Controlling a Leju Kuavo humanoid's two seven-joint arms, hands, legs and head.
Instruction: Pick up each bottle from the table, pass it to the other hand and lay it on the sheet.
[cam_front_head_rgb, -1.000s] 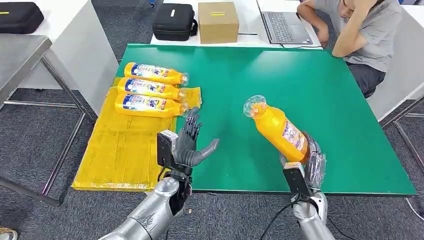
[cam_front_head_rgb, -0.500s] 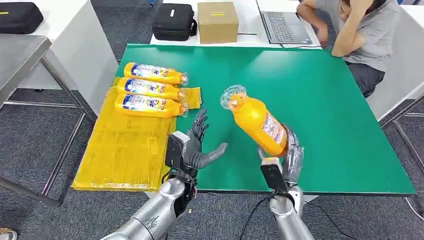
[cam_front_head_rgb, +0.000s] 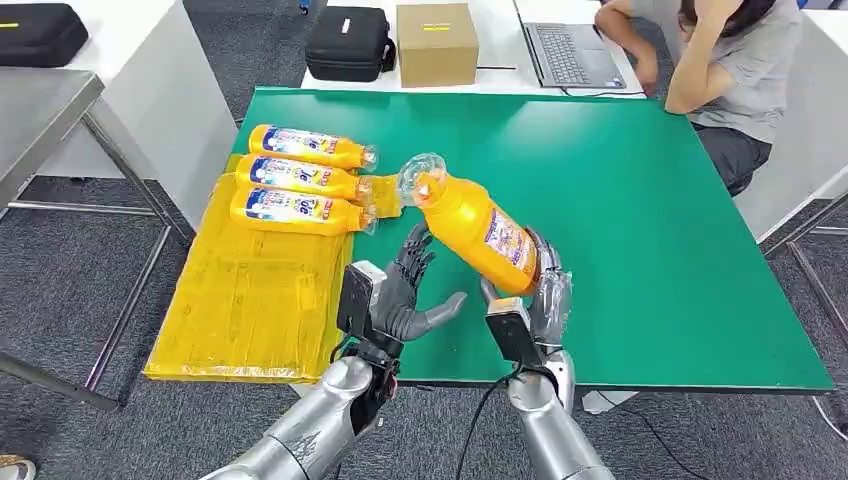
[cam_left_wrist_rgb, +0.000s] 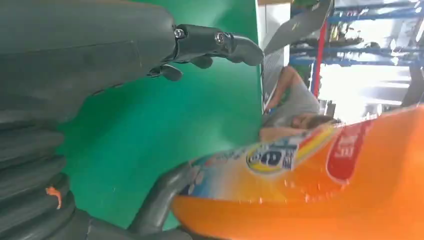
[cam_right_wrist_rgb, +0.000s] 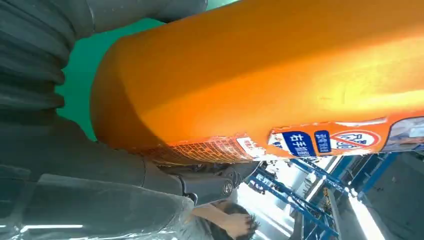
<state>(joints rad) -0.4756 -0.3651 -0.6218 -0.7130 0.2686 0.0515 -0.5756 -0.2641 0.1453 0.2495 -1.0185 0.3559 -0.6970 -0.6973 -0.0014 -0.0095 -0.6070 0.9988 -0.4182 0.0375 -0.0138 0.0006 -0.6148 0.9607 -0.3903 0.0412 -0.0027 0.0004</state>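
Handover step | right hand (cam_front_head_rgb: 545, 290) gripping tilted bottle (cam_front_head_rgb: 478, 228) by base | left hand (cam_front_head_rgb: 400, 290) spread, empty, seemingly just short of contact | next: close left fingers around body.

Grey carpet floor (cam_front_head_rgb: 80, 420) is seen all around the green table (cam_front_head_rgb: 640, 200), with white desks (cam_front_head_rgb: 500, 50) lined up behind and blue shelving (cam_left_wrist_rgb: 370, 30) beyond.

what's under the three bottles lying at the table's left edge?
The three bottles lie side by side on the yellow sheet, which overhangs the green table edge. What the sheet rests on beneath them is covered.
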